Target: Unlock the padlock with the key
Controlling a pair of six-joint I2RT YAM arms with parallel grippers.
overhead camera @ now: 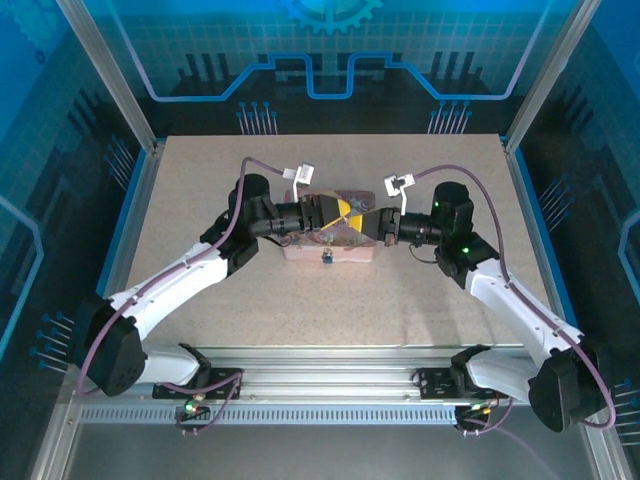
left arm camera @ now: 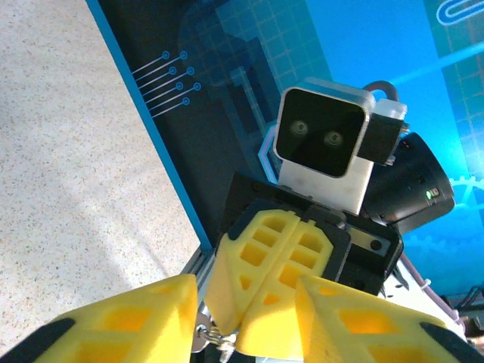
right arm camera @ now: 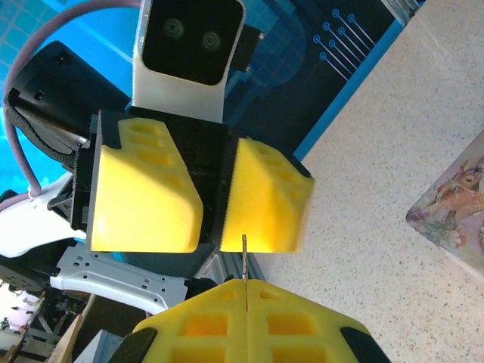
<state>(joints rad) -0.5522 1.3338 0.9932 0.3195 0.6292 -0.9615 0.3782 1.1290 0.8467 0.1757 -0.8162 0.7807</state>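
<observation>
Table (overhead camera: 250,300): speckled top. Both arms reach in from the near edge and meet over its middle. Pink illustrated tin (overhead camera: 335,250) lies flat under the meeting point.

Left hand (right arm camera: 215,193): yellow fingers drawn near together with a narrow dark gap between them. Whether they pinch anything, cannot tell. Right hand (right arm camera: 246,310): fingers pressed flat together, clamping the key (right arm camera: 244,261). Its thin shaft stands out of the seam and points at the left hand's fingertips, just short of them.

Padlock (left arm camera: 213,336): judged to be the small metal piece hanging at the clasp on the tin's front side. Keyhole not discernible.

Step in hand, as judged: handing the key from the right hand to the left. To do it well — line the shaft up with the gap between the left fingers before advancing, then creep forward with the left hand open around the shaft. If the tip meets a finger and not the gap, back off and re-aim — pushing on could skew the key in the pads. Open the right hand only once the left has gripped the key.
</observation>
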